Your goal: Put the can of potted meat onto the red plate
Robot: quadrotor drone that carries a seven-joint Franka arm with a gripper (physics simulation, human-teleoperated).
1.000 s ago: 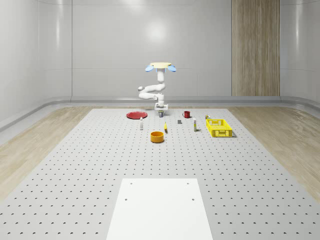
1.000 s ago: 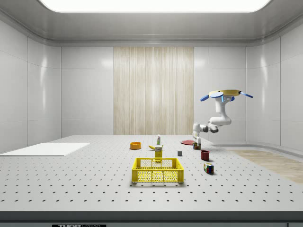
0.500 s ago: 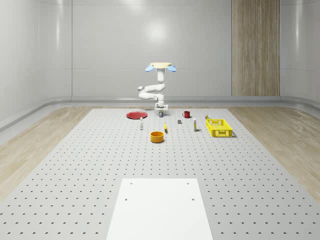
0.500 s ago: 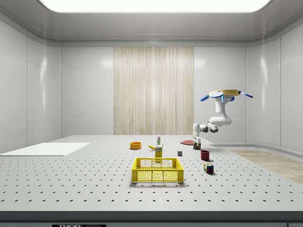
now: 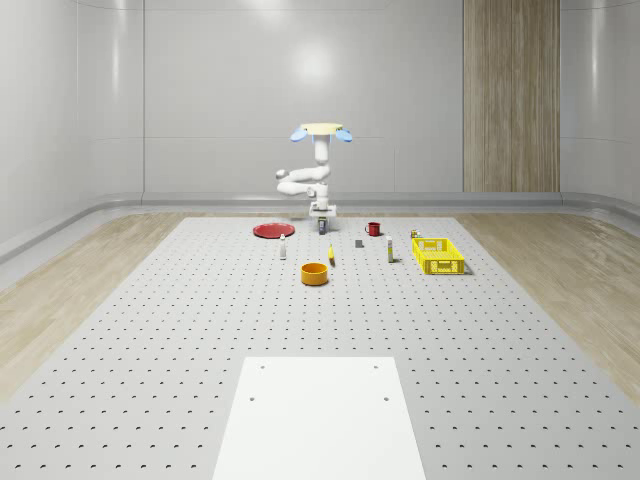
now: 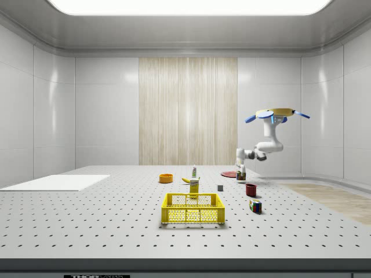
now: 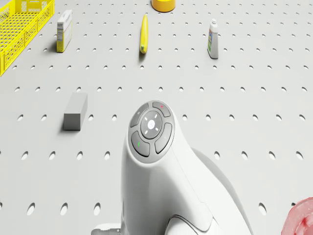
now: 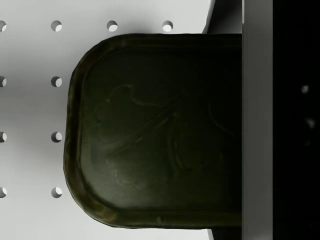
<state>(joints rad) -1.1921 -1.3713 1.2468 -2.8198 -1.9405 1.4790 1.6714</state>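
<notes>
The can of potted meat (image 5: 322,227) is a small dark tin at the far middle of the perforated table, right of the red plate (image 5: 271,231) in the whole-scene view. In the wrist view its dark lid (image 8: 155,130) sits very close, with one finger (image 8: 257,120) pressed along its side. My gripper (image 5: 322,220) points straight down and is shut on the can, which hangs just off the table in the side view (image 6: 241,176). The drone (image 5: 320,131) hovers above the can. A sliver of the red plate (image 7: 303,220) shows beside the arm (image 7: 151,129) in the drone view.
A red mug (image 5: 373,229), grey block (image 7: 75,111), banana (image 7: 143,33), small bottle (image 7: 212,39), carton (image 7: 63,30), orange bowl (image 5: 315,273) and yellow crate (image 5: 437,255) stand nearer the camera than the can. A white sheet (image 5: 320,420) lies at the table's front.
The arm has drawn up a little and the can has risen slightly with the gripper. The drone holds its place.
</notes>
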